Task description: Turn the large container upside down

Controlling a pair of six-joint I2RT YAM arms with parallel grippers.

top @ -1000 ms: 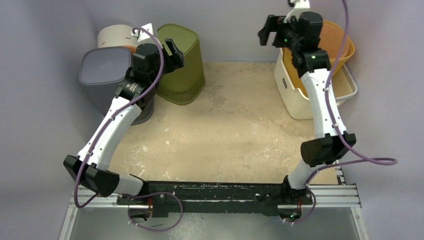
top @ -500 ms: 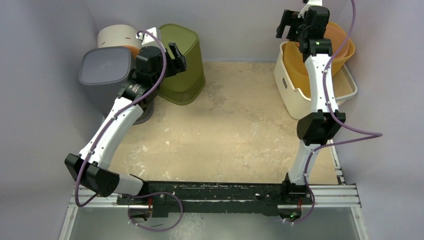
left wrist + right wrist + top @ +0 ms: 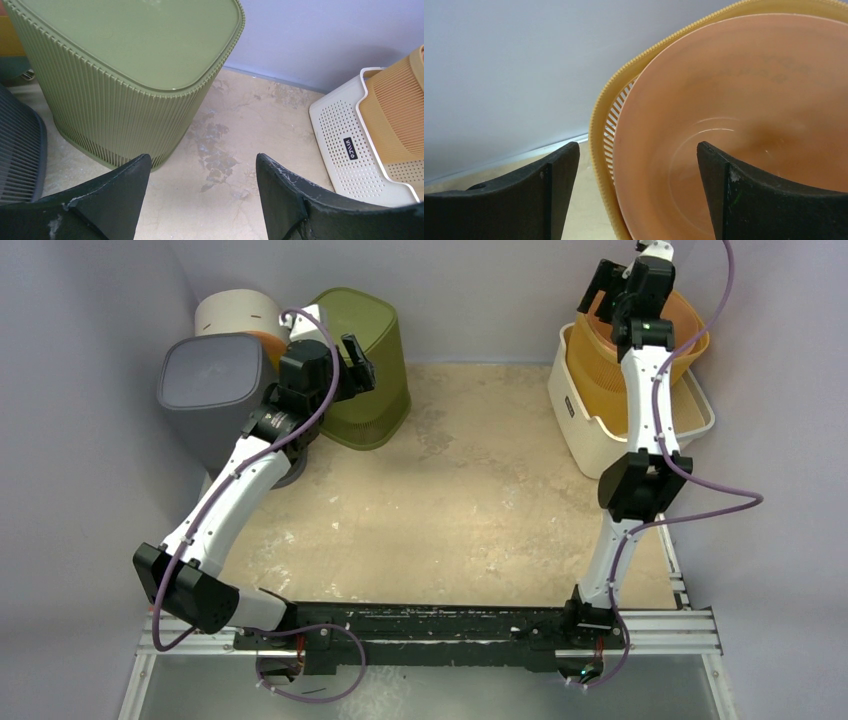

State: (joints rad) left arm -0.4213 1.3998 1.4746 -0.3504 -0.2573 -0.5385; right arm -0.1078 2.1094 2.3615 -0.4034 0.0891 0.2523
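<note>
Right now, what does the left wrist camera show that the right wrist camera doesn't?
Only the left wrist view: the green ribbed bin standing bottom up, a grey bin at the edge, and the white perforated basket. Only the right wrist view: a smooth peach bowl sitting inside the orange basket. Both: that orange basket and the pale wall.

**Colleague:** Any writing on your feeds?

**Me:** Just one, on my left wrist camera. There's a small dark label (image 3: 351,148) with white letters on the wall of the white perforated basket (image 3: 334,167). It sits turned sideways. I read something like "VINCO", but I can't vouch for the letters.

**Colleague:** And the top camera?

**Me:** The label is only a dark speck there, too small to read.
</note>
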